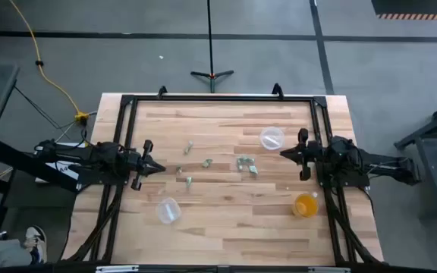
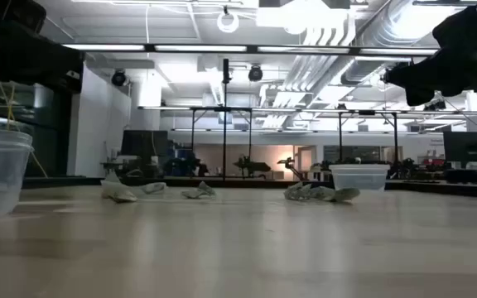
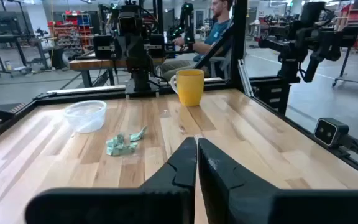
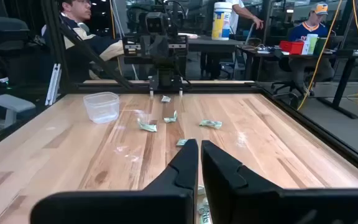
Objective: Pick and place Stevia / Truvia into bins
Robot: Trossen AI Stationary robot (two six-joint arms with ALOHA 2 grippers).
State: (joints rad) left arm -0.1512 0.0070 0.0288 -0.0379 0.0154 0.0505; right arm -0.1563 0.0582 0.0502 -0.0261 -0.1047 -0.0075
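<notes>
Several pale green and white Stevia packets lie crumpled on the wooden table: loose ones [image 1: 189, 146] [image 1: 207, 162] [image 1: 179, 171] and a small heap [image 1: 246, 164]. One clear cup [image 1: 271, 138] stands toward the far right, the other [image 1: 168, 210] toward the near left. My left gripper [image 1: 158, 167] hovers slightly open at the left of the packets, above the table; its wrist view shows the fingers [image 3: 196, 149] slightly apart, with the heap [image 3: 124, 144] and a clear cup [image 3: 86, 115] ahead. My right gripper [image 1: 283, 154] hovers shut to the right of the heap, beside the far cup, fingers [image 4: 199, 149] together.
A yellow mug stands near the right arm's base, toward the near edge. A black frame [image 1: 218, 97] runs along the table's far edge and sides. People sit at desks beyond the table [image 4: 79, 18]. Bare wood lies along the near middle [image 1: 234, 227].
</notes>
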